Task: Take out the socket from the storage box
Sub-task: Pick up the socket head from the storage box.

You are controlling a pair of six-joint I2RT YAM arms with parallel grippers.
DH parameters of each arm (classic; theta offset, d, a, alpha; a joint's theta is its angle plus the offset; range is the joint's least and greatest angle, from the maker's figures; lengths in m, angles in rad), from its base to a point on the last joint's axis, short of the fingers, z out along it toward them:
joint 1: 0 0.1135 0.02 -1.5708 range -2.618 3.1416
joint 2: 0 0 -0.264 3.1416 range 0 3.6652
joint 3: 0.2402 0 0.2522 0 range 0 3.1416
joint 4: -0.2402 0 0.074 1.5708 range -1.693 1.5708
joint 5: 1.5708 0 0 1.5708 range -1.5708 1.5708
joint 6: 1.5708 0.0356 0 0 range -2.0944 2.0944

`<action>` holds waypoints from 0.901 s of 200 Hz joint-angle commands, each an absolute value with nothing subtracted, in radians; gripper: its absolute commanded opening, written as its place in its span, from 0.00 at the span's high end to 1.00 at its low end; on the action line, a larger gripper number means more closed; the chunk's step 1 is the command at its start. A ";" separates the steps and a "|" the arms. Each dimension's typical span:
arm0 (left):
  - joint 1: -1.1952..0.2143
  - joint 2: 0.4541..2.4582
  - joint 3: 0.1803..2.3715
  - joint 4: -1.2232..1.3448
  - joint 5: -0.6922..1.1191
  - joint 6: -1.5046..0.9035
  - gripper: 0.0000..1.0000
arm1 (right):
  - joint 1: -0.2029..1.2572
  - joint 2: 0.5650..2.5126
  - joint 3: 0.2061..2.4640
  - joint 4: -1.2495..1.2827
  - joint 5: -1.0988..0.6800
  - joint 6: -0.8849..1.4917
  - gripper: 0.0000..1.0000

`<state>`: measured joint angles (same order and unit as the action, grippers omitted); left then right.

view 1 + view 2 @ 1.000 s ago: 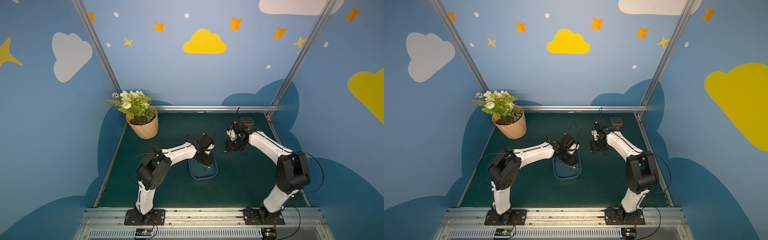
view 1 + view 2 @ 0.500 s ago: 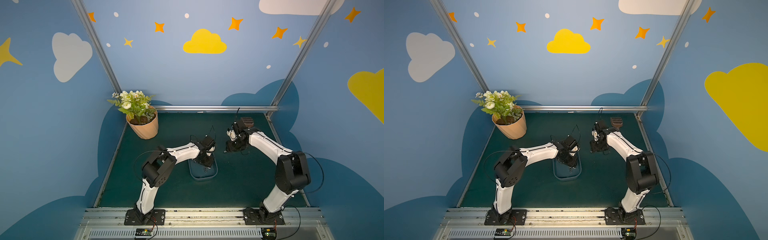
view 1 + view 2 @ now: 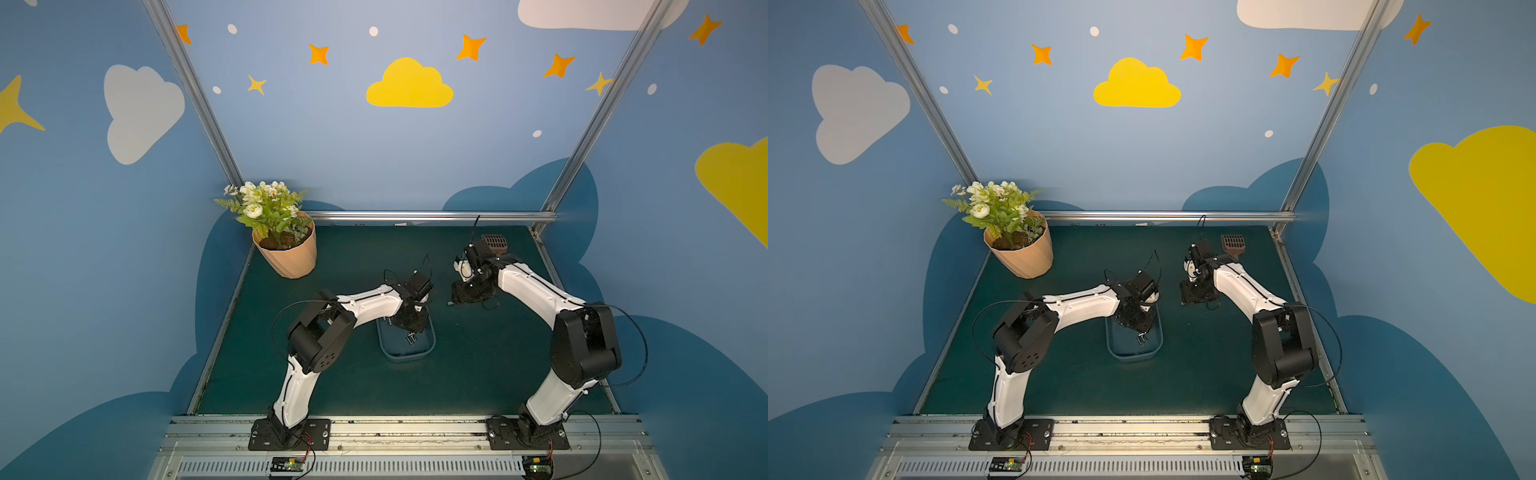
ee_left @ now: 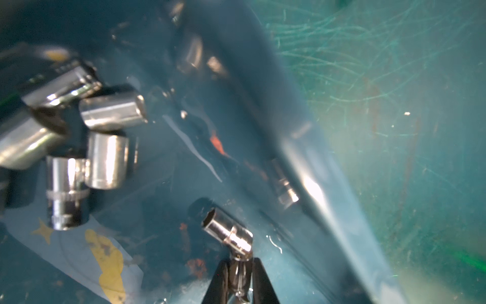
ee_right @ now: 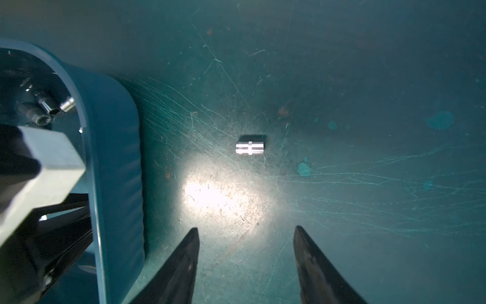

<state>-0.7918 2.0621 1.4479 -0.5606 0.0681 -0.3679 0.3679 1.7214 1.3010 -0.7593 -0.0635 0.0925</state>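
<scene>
Where the green counter (image 3: 478, 365) carries the set-up, the storage box (image 3: 405, 355) stands near its middle and serves as the reference point. The peach flowerpot (image 3: 286, 257) stands well apart from the box, toward the far corner on the left arm's side. The box is shallow, bluish and opaque, and rests flat on the counter.

The left hand (image 4: 238, 260) reaches down inside the box. Its two dark fingers (image 4: 218, 281) are clamped on the narrow end of one chrome socket (image 4: 227, 231). That socket is tilted, its open hex end pointing away from the hand, close to the box wall. Whether it touches the box floor cannot be told.

The right hand (image 5: 246, 230) hangs over bare counter outside the box, off its far corner on the right arm's side. Its fingers stand apart with nothing between them.

A heap of other sockets (image 4: 113, 110) lies inside the box, apart from the held one. One loose socket (image 5: 249, 148) lies on its side on the counter outside the box, near its wall, ahead of the right hand's fingertips.
</scene>
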 commanded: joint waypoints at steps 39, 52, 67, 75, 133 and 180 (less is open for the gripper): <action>-0.794 2.073 1.452 -0.594 0.016 -0.383 0.84 | 0.365 1.704 1.295 -0.759 -0.071 0.090 0.42; -0.793 2.051 1.445 -0.586 0.001 -0.382 0.84 | 0.364 1.705 1.296 -0.759 -0.071 0.090 0.42; -0.793 2.025 1.441 -0.579 -0.012 -0.375 0.84 | 0.364 1.705 1.299 -0.762 -0.072 0.089 0.41; -0.795 2.009 1.442 -0.580 -0.023 -0.375 0.84 | 0.365 1.704 1.299 -0.762 -0.072 0.089 0.42; -0.780 1.895 1.445 -0.607 -0.088 -0.384 0.84 | 0.365 1.704 1.295 -0.763 -0.071 0.089 0.42; -0.730 1.787 1.428 -0.651 -0.137 -0.372 0.84 | 0.365 1.704 1.296 -0.762 -0.077 0.092 0.42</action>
<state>-0.7635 1.8503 1.4448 -0.6014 -0.0933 -0.3744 0.3679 1.7214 1.3010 -0.7597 -0.0658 0.0925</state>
